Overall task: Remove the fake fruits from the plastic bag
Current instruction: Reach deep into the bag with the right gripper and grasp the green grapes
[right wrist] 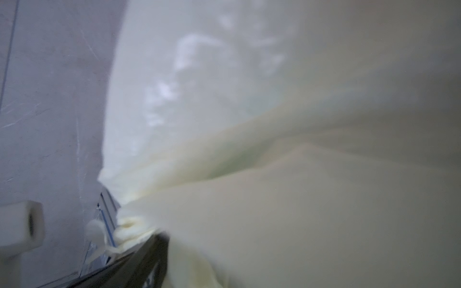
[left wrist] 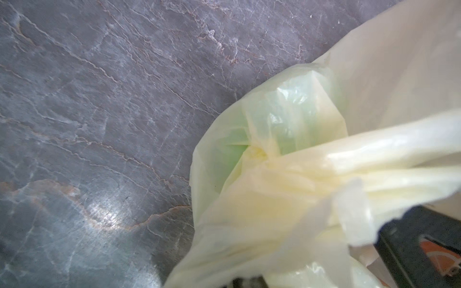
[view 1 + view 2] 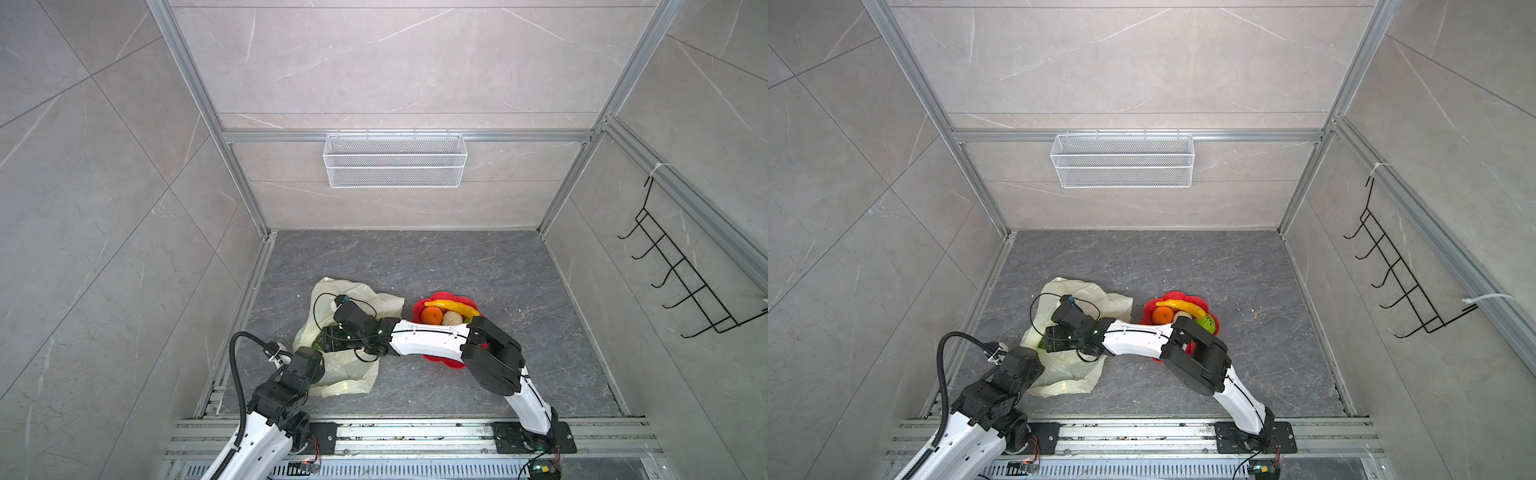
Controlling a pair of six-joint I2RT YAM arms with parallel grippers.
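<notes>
Plastic bag (image 2: 311, 199): film bunched close to the lens, pinched in the fully closed left gripper (image 2: 247, 283), presumably to steady its mouth. Green fruit (image 2: 232, 159) lies inside, showing through. Right gripper (image 3: 326, 337): at the bag mouth, spread not discernible. Banana (image 3: 451, 306) and orange (image 3: 432, 316): on the red plate (image 3: 417, 309).

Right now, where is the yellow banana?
In both top views, the banana lies on the red plate, right of the plastic bag, beside the orange.

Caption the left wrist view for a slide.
Green fake fruit showing through a crinkled, translucent pale-yellow plastic bag on the grey veined stone tabletop.
</notes>
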